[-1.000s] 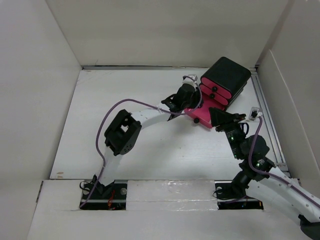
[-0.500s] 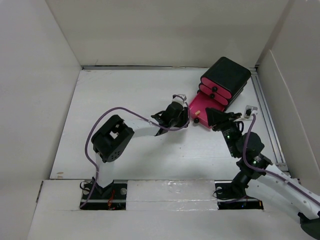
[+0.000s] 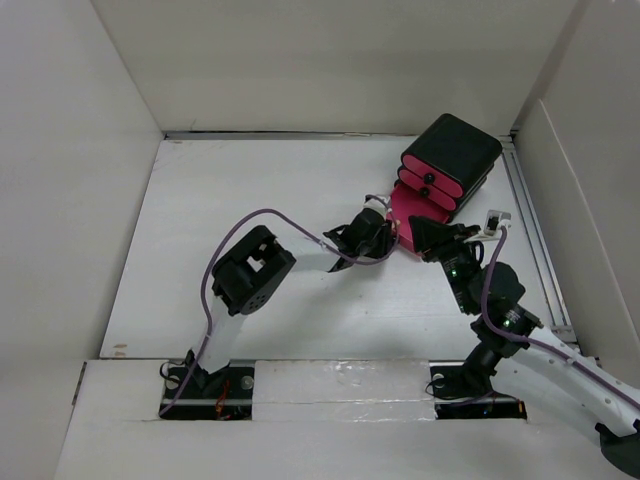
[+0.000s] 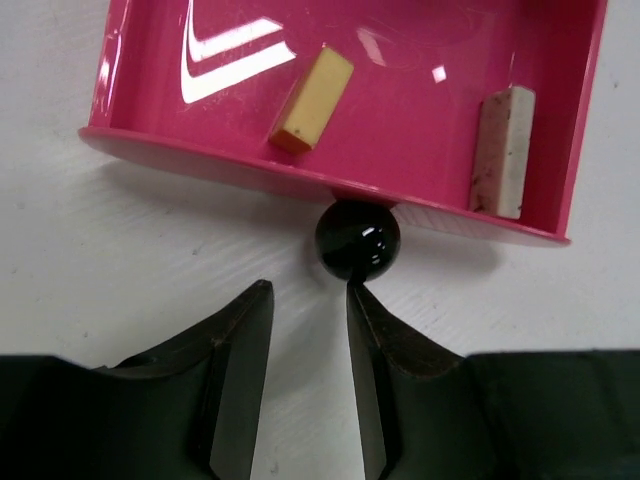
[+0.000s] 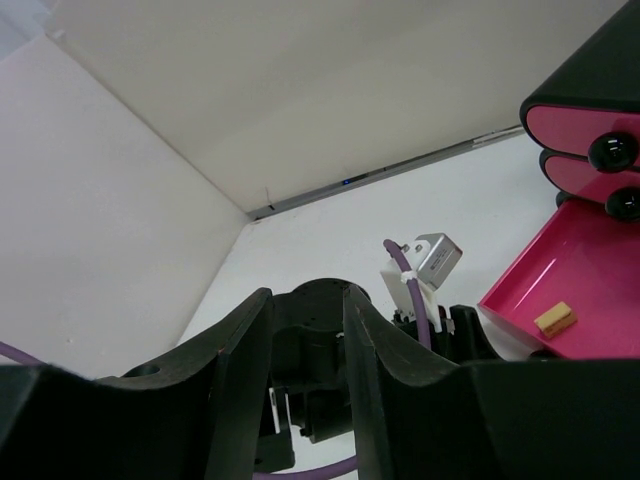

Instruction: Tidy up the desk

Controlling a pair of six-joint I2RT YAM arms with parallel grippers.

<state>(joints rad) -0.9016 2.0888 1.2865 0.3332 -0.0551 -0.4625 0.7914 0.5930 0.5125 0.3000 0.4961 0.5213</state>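
Carefully nudge the left tool (image 4: 307, 288), released and empty just above the worktop (image 4: 150, 250), slightly to its right to centre on the black knob (image 4: 358, 238) just ahead of its right fingertip (image 4: 362, 330), then probably push straight to avoid skewing. Beyond the knob, note the pink drawer (image 4: 420, 110) pulled open, holding a yellow block (image 4: 312, 98) ahead-left and a pale speckled block (image 4: 503, 150) ahead-right. Farther on, mind the black box (image 3: 452, 148), and the right tool (image 5: 306, 298) off to the right, likewise released and empty.

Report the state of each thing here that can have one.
bottom drawer: pulled out, open
top drawer: shut
middle drawer: shut
yellow block: lying in bottom drawer
white block: lying in bottom drawer
left gripper: open, empty, fingertips by the knob
right gripper: open, empty
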